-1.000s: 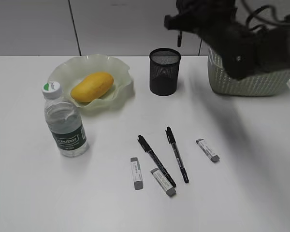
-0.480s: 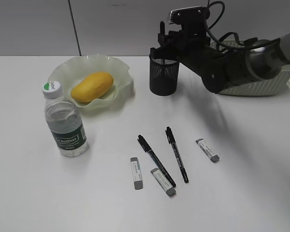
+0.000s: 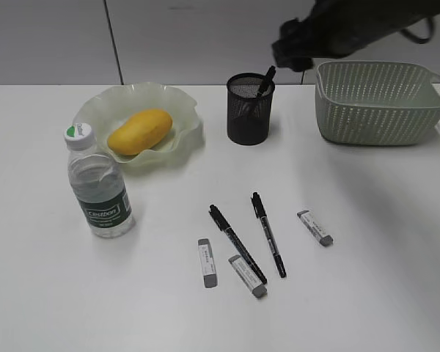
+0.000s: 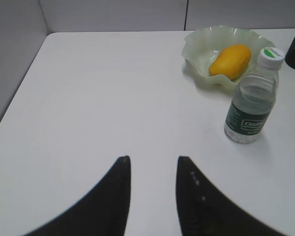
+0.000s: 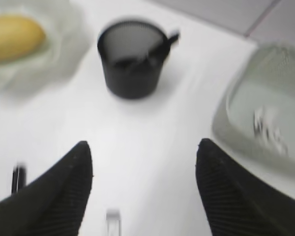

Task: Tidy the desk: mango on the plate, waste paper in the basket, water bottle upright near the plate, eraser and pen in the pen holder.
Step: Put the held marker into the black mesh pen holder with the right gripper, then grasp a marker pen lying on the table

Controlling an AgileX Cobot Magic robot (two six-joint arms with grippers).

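The mango [image 3: 139,130] lies on the green plate [image 3: 187,136]. The water bottle [image 3: 99,187] stands upright in front of the plate. The black pen holder [image 3: 249,110] has one pen [image 3: 265,79] leaning in it. Two pens [image 3: 237,244] [image 3: 268,235] and three erasers [image 3: 207,262] [image 3: 248,276] [image 3: 314,227] lie on the desk [image 3: 381,242]. The waste paper [image 5: 268,130] lies in the basket [image 3: 381,110]. My right gripper [image 5: 145,147] is open and empty; it shows blurred above and to the right of the holder [image 3: 293,48]. My left gripper [image 4: 154,160] is open and empty over bare desk at the left.
In the left wrist view the bottle [image 4: 250,105], plate [image 4: 196,46] and mango [image 4: 229,60] stand to the far right, and the desk's left edge runs beside a grey wall. A grey wall backs the desk.
The right gripper came over the pen holder with a pen, let it go, then rose up and back. The pen now leans in the holder.
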